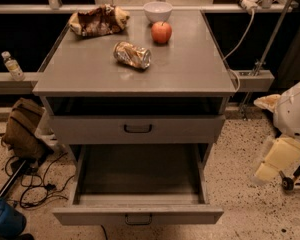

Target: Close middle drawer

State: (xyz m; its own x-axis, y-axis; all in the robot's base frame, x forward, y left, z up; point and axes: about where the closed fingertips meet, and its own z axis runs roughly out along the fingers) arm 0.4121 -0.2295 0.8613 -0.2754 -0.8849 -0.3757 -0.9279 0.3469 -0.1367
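You are looking at the cream-coloured gripper (275,160) hanging low over the speckled terrazzo floor (240,189); it is released. Well to its left, the middle drawer (90,216), wide, grey metal with a small dark loop handle (138,219), is standing pulled far out, with open floor lying between its right corner and the gripper. Farther up-left, the grey cabinet top (90,74) is carrying a crushed metal can (132,55), its print too blurred to read, a red apple (161,32) and a white bowl (157,11).
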